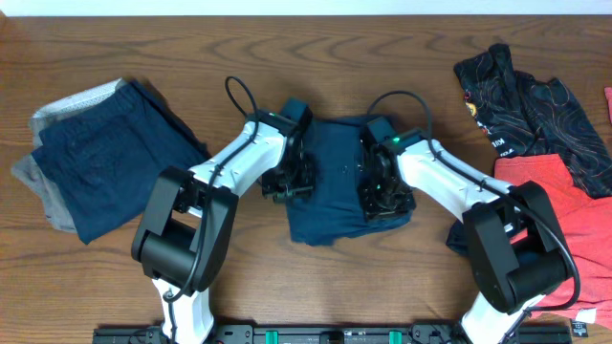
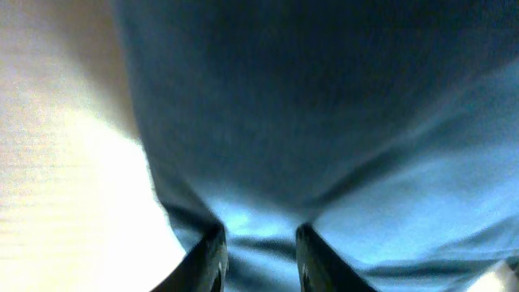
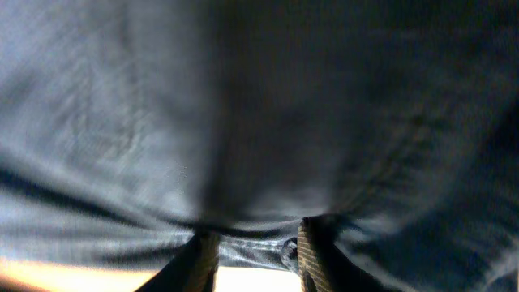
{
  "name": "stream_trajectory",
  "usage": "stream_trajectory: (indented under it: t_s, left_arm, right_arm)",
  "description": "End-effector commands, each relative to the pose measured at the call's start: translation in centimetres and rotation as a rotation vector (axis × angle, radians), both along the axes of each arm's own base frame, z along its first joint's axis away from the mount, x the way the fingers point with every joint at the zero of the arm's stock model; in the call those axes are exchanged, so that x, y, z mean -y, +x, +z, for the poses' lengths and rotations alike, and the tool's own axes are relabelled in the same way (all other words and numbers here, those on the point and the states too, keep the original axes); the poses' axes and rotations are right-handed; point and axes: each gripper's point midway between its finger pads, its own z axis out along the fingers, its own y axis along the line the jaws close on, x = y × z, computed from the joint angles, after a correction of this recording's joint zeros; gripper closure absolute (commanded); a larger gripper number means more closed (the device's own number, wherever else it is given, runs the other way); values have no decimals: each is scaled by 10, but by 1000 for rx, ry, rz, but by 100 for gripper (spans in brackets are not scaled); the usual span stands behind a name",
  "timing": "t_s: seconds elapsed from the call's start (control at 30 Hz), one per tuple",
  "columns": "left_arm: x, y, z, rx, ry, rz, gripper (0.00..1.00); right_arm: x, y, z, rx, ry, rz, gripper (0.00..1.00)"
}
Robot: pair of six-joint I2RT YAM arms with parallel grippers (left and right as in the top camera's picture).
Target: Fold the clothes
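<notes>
Centrally, in the overhead view, the navy-blue shorts (image 1: pixel 330 196) lie partly folded on the wooden table (image 1: pixel 316 48), between the two arms. The left gripper (image 1: pixel 290 182) bears on the left edge of the shorts and the right gripper (image 1: pixel 384 191) on their right edge.

Left wrist view: the fingers (image 2: pixel 212 261) stand close together with blue cloth beyond them. Pale table surface shows to the left of the cloth.

Right wrist view: the fingers (image 3: pixel 203 259) stand part open over a creased fold of the same cloth, which fills nearly the whole blurred frame.

At the table's left end a folded navy garment (image 1: pixel 105 167) rests atop a grey garment (image 1: pixel 43 143). At the right end lie a black printed garment (image 1: pixel 535 105) and, nearer the robot and touching it, a red garment (image 1: pixel 559 205).
</notes>
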Motion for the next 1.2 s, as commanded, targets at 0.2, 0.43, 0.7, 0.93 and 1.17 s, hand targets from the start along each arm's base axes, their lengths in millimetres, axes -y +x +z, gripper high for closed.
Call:
stream_trajectory:
  t_s: [0.2,0.43,0.7,0.93,1.17]
  left_arm:
    - [40,-70,45,-180,-105,-93,64]
    - [0,15,82,372,98,-144,29]
    - [-23,141,114,816,74,-89,30]
    - [-19,180,79,823,-60,-41,35]
    - [-15,163,14,649,-48,-70,68]
  right_arm:
    - [55,106,-3,377,-82,-72,55]
    - [51,122,20,424,-52,-39,46]
    - [26,102,76,441,117,-58,41]
    - [-12,63,80,313,253,14,55]
    - [-45,46,60,292,256,125,55]
